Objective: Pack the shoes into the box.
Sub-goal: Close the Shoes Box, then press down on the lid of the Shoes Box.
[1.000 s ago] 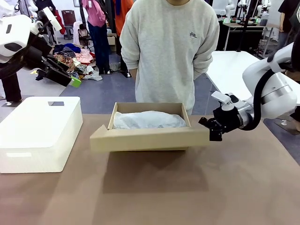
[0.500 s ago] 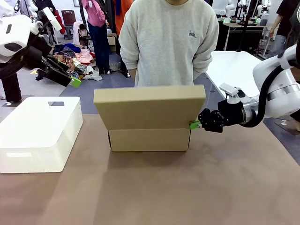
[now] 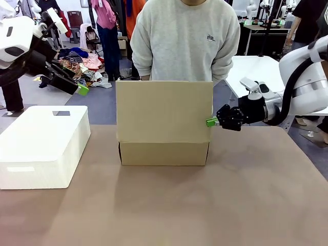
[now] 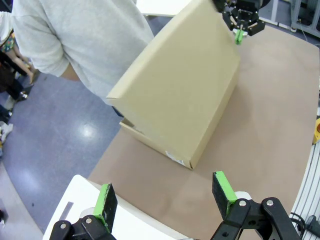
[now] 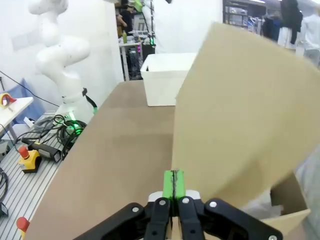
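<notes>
One closed right tool (image 3: 212, 122) touches the box (image 3: 164, 123) flap's edge.

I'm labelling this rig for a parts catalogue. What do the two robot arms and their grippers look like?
Both arms are glossy white with rounded, bulbous joint housings. The right arm has a thick black cable looping from its wrist. Each ends in a black two-finger gripper with bright green pads: the left gripper shows black linkage bars with silver pivot pins, the right gripper a compact black body behind a white wrist block.

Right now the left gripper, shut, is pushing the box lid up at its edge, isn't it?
Not the left: the front view shows the right gripper, shut, at the edge of the raised lid of the box. The left gripper is open, away from it.
</notes>
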`<action>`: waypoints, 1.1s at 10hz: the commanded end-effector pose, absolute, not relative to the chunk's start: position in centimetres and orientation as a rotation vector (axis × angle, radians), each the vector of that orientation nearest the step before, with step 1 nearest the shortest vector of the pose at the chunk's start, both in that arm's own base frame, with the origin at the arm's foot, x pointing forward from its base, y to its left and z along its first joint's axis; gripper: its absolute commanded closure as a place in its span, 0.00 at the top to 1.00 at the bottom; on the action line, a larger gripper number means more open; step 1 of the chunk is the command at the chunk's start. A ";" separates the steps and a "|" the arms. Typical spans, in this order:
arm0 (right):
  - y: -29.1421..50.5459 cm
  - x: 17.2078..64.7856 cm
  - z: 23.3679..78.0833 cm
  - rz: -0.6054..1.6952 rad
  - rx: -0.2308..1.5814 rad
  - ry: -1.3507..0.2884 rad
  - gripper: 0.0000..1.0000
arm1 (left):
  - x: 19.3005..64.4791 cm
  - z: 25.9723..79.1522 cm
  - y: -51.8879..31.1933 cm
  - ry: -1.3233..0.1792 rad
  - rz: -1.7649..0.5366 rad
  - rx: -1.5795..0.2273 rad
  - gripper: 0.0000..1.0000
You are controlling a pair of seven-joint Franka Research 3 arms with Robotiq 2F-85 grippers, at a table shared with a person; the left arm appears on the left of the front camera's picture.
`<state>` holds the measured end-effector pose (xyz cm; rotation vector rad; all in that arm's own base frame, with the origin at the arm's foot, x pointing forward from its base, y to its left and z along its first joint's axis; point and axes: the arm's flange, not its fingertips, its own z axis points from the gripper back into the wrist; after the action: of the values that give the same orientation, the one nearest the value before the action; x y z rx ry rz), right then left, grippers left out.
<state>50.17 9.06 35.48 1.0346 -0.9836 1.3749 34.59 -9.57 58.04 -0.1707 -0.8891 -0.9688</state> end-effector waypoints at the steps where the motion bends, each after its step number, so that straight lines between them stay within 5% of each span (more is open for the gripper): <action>1: 10.5 50.8 36.6 1.322 1.025 -0.944 0.00 | 34.7 58.0 -9.5 -0.903 -0.973 -0.177 1.00; 6: 10.4 49.8 39.0 1.319 1.053 -0.769 0.00 | 34.7 58.0 -9.5 -0.903 -0.973 -0.177 1.00; 11: 10.6 50.2 38.1 1.282 1.061 -0.853 0.00 | 34.7 58.0 -9.5 -0.903 -0.973 -0.177 1.00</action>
<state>50.03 10.44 38.12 1.0619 -0.8241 1.2844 34.59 -9.57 58.04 -0.1707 -0.8891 -0.9688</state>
